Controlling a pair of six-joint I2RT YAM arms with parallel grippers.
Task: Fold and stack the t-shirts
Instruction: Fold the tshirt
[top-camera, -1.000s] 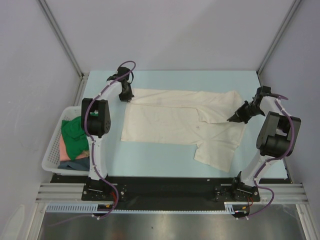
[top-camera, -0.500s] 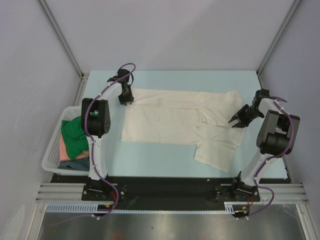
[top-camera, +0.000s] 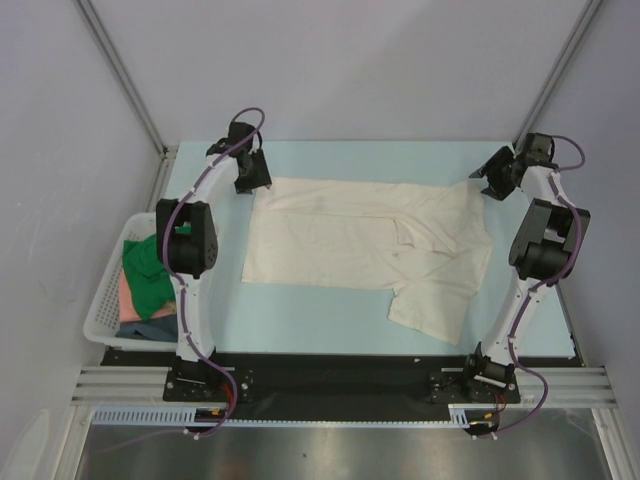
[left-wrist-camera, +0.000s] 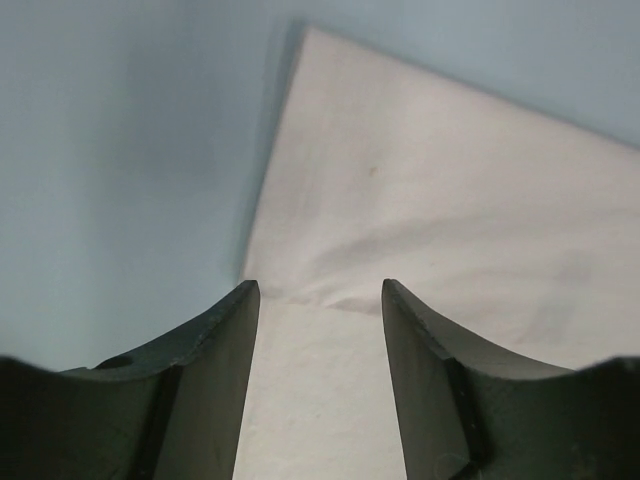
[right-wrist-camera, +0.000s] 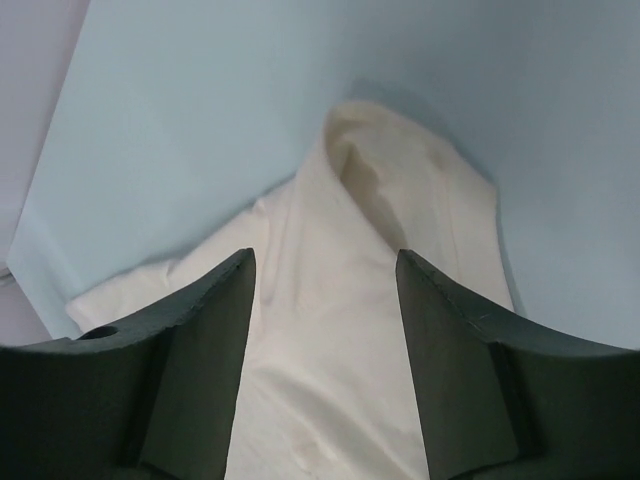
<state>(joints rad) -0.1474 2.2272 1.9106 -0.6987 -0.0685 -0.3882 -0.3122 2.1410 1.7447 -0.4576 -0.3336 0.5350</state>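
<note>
since a second ago both arms have let go of the cream t-shirt (top-camera: 350, 240) and pulled back towards the far side of the table (top-camera: 320, 335): the left gripper (top-camera: 260, 185) has lifted off the shirt's far left corner, and the right gripper (top-camera: 488, 180) has swung from the shirt's right edge up to its far right corner.

nearest the arm bases, one part of the cream shirt hangs down towards the near edge on the right. at the left edge of the table sits a white lattice basket (top-camera: 100, 300) holding a green t-shirt (top-camera: 148, 268), a pink t-shirt (top-camera: 124, 295) and a dark blue t-shirt (top-camera: 150, 328), bunched together.

farther out, the cream shirt lies spread flat across the middle of the table, partly folded, with creases near its right side.

farthest, the left gripper hovers over the shirt's corner, its fingers (left-wrist-camera: 215, 380) standing apart with nothing between them. the right gripper's fingers (right-wrist-camera: 200, 370) are likewise spread, empty, above a rumpled fold of the cream cloth.
</note>
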